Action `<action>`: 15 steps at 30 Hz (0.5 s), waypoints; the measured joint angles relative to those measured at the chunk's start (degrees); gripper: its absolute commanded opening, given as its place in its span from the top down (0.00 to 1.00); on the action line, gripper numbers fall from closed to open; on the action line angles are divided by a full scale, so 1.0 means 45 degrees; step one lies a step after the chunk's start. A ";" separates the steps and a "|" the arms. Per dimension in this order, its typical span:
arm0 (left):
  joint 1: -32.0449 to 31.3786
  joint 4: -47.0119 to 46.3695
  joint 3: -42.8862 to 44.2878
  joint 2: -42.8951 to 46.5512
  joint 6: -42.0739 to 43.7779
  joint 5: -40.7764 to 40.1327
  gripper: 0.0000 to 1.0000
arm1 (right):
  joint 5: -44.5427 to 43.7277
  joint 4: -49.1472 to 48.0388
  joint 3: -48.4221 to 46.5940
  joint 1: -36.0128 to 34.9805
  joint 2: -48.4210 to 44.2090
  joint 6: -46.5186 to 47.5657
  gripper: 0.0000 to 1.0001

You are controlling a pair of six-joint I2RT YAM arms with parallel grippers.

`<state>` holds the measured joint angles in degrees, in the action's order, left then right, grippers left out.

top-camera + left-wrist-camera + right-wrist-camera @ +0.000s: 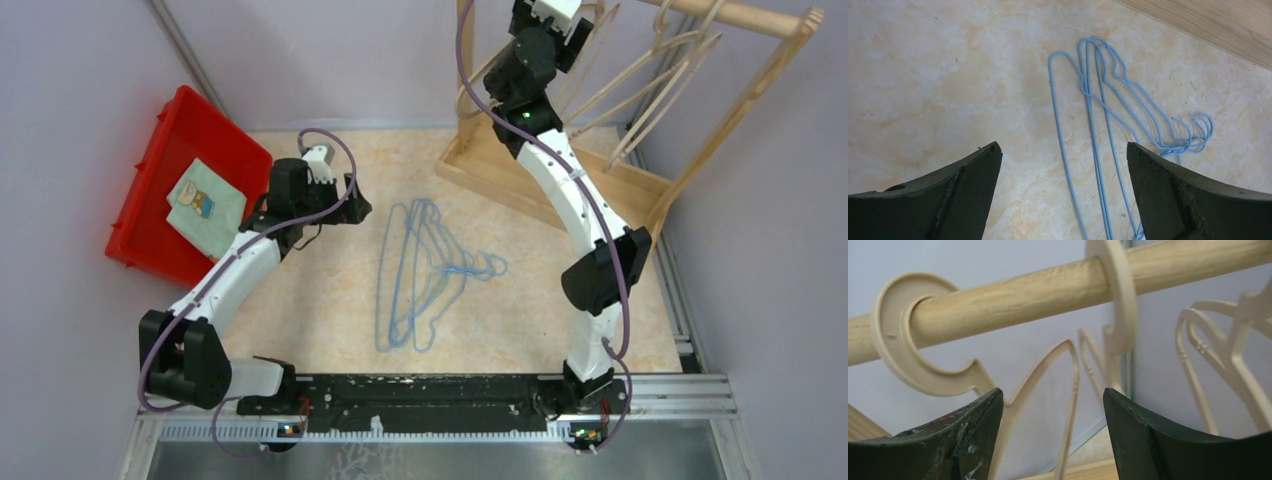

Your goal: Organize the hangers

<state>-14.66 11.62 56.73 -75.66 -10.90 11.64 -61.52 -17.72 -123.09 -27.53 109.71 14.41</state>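
Thin light-blue wire hangers [440, 268] lie overlapped on the marbled table [320, 310]; beige hangers [895, 360] hook over the wooden rod [1013, 290]. We see the left gripper [1062, 147] spread wide above the blue ones, holding nothing, and the right gripper [1051, 392] likewise spread below the rod.

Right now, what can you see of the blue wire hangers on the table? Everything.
The blue wire hangers are thin light-blue wire, about three of them, overlapped in a loose flat pile on the marbled beige table. Their hooks bunch together toward the right arm's side, and the long bars run near to far. Nothing grips them: the left gripper hovers open above, not touching.
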 measured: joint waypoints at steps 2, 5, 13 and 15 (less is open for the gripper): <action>0.0010 0.0005 -0.0063 0.0010 -0.0010 0.0000 0.00 | -0.0223 -0.0389 0.0379 0.0005 -0.0345 0.0257 0.27; 0.0010 0.0010 -0.0141 0.0010 -0.0039 0.0005 0.00 | -0.0534 -0.1088 0.1035 0.0005 -0.0860 0.0767 0.27; 0.0034 0.0015 -0.0466 0.0185 -0.0185 0.0092 0.00 | -0.0767 -0.1841 0.2856 0.0005 -0.2113 0.1185 0.28; 0.0044 0.0019 -0.0505 0.0204 -0.0199 0.0097 0.00 | -0.0709 -0.1515 0.3075 0.0000 -0.2341 0.0937 0.28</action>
<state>-14.46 11.70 54.46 -74.74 -11.79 12.08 -64.71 -24.53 -109.25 -27.53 99.18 18.63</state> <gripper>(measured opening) 0.998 0.727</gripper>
